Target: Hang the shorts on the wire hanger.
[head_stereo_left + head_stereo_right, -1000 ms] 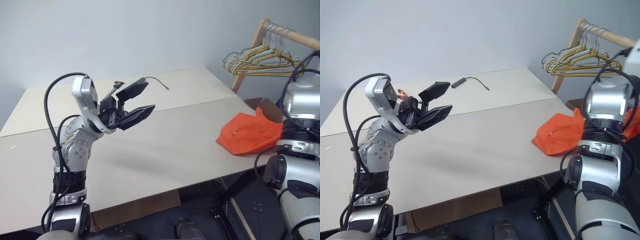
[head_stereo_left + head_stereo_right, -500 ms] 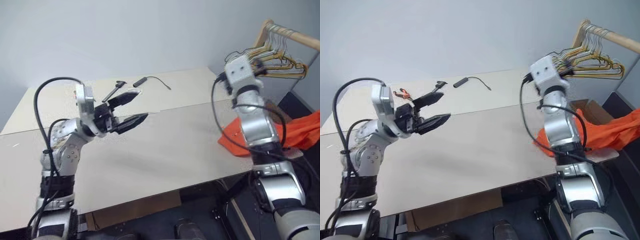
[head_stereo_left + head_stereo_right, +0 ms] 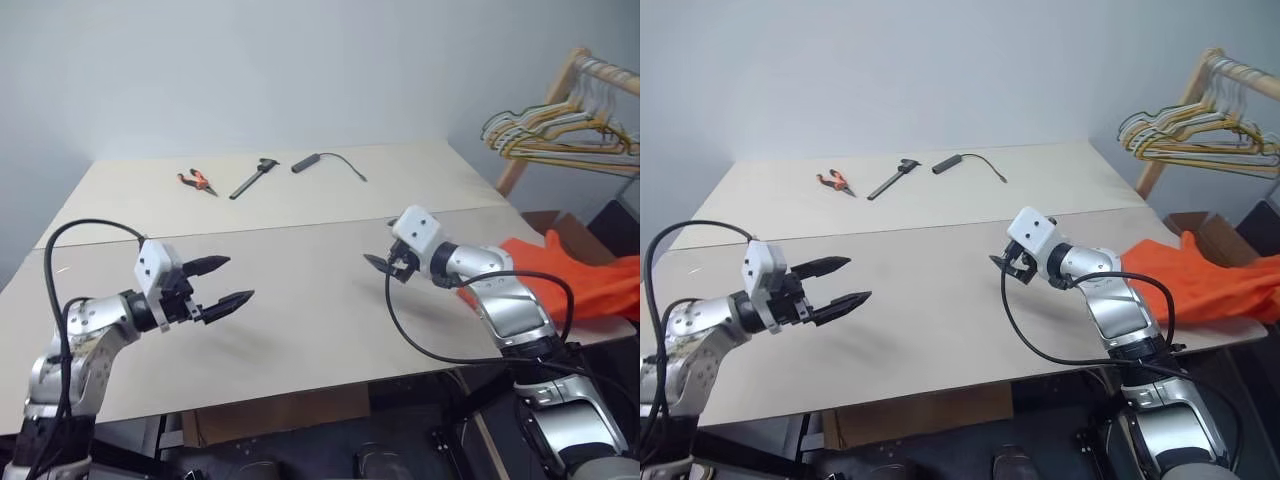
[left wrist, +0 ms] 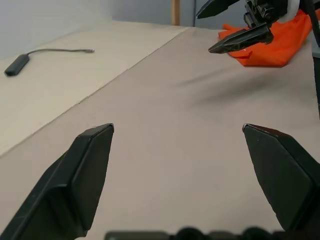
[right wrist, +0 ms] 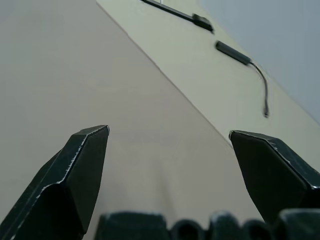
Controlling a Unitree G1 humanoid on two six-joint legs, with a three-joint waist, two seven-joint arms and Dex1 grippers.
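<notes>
Both arms are held out low over the pale table (image 3: 300, 300), and nothing is gripped by either. The left gripper (image 3: 222, 282) is seen with its two black fingers spread wide, pointed across the bare tabletop toward the right gripper (image 3: 385, 266), whose fingers are likewise parted and empty. A clear stretch of table is left between the two. The shorts (image 3: 560, 275) are found in a bright orange heap at the table's right edge, just behind the right forearm, part of the fabric draped over the side. A bundle of hangers (image 3: 560, 135) is hung on a wooden rack beyond that corner. Along the far side of the table, orange-handled pliers (image 3: 197, 181), a black caliper (image 3: 254, 176) and a black cabled device (image 3: 306, 162) are laid out, well apart from both grippers.
</notes>
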